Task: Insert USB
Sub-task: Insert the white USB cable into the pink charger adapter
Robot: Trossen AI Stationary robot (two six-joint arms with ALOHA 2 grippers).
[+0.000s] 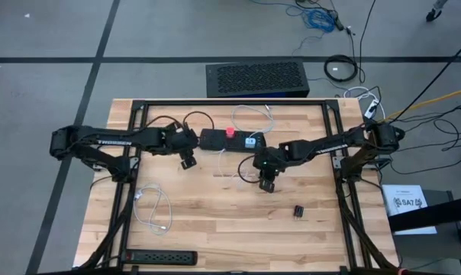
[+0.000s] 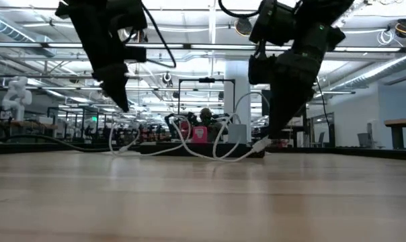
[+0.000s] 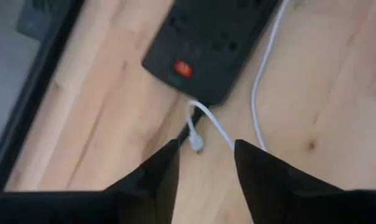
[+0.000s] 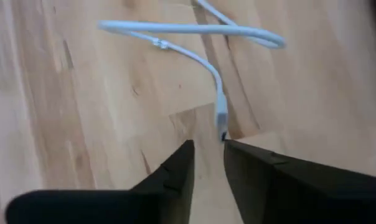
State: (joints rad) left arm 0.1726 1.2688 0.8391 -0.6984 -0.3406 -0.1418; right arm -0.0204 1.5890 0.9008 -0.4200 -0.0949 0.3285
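Black perforated box (image 1: 256,79) behind table, second power strip (image 1: 160,258) near front edge, small black block (image 1: 298,211)

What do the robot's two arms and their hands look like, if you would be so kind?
Both arms are dark, slim and jointed, with white lettering along the links. The left hand and right hand each end in two black, tapering, wedge-shaped fingers. Black cables loop from the wrists in the low view.
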